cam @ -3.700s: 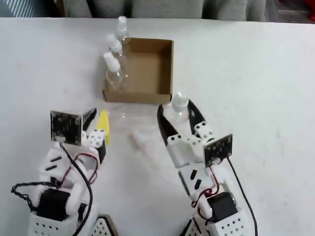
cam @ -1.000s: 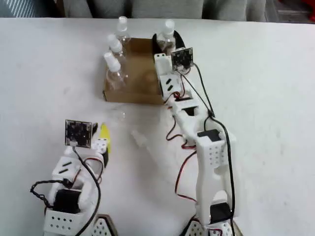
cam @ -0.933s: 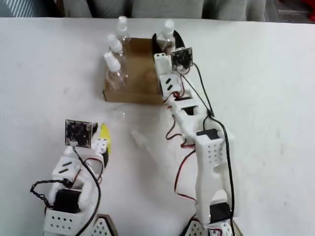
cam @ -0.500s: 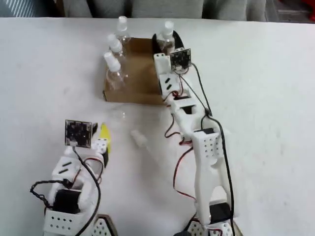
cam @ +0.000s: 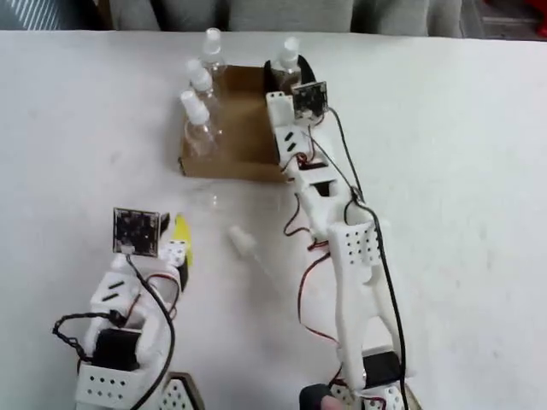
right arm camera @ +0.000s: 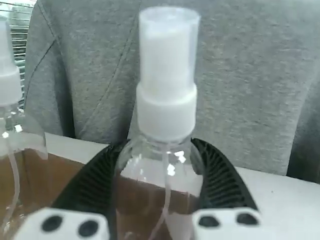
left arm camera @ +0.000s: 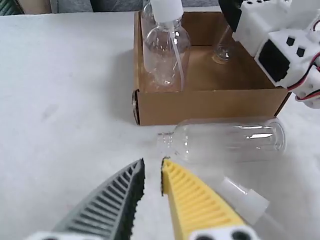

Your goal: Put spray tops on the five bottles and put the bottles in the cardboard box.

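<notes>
My right gripper [cam: 288, 73] is shut on a clear bottle [cam: 290, 53] with a white spray top, at the far right corner of the cardboard box [cam: 231, 166]. Its black fingers [right arm camera: 220, 170] clasp the bottle [right arm camera: 165, 115] on both sides. Three capped bottles [cam: 196, 113] stand along the box's left side. A bottle without a top [left arm camera: 225, 142] lies on its side on the table, just in front of the box [left arm camera: 210, 105]. A loose spray top [cam: 242, 242] lies nearer the arms. My left gripper [left arm camera: 152, 172] rests slightly open and empty, just short of the lying bottle's neck.
The right arm [cam: 329, 196] stretches over the table beside the box's right wall. White table surface lies free to the far left and right. The left arm's base [cam: 115, 342] sits at the near left edge.
The right arm carried its capped bottle from in front of the box to the box's far right corner, then edged slightly left. The left arm drew back a little and now rests.
</notes>
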### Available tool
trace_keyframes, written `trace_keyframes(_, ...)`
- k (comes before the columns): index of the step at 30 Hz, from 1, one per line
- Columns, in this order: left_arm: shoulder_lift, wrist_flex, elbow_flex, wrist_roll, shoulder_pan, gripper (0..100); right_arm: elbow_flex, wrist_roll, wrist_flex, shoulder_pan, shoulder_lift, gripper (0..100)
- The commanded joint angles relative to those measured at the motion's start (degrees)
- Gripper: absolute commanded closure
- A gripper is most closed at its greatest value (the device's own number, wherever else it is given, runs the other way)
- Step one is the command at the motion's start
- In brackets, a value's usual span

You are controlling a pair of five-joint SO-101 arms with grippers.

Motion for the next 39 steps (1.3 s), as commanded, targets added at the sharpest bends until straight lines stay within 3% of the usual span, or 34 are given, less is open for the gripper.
trace_keyframes(1,-0.6,-0.9,-0.1,-0.7,-0.4,92,-4.5,0.6,0.3,1.4,0.1,98.1)
trace_keyframes(15,-0.6,-0.9,-0.1,-0.7,-0.4,92,-4.1,0.5,0.7,1.5,1.1,98.1)
trace_keyframes(20,-0.6,-0.9,-0.1,-0.7,-0.4,92,-4.6,0.3,7.6,1.7,1.0,98.1)
trace_keyframes(39,-0.6,-0.9,-0.1,-0.7,-0.4,92,-4.5,0.7,6.8,1.8,1.1,97.7)
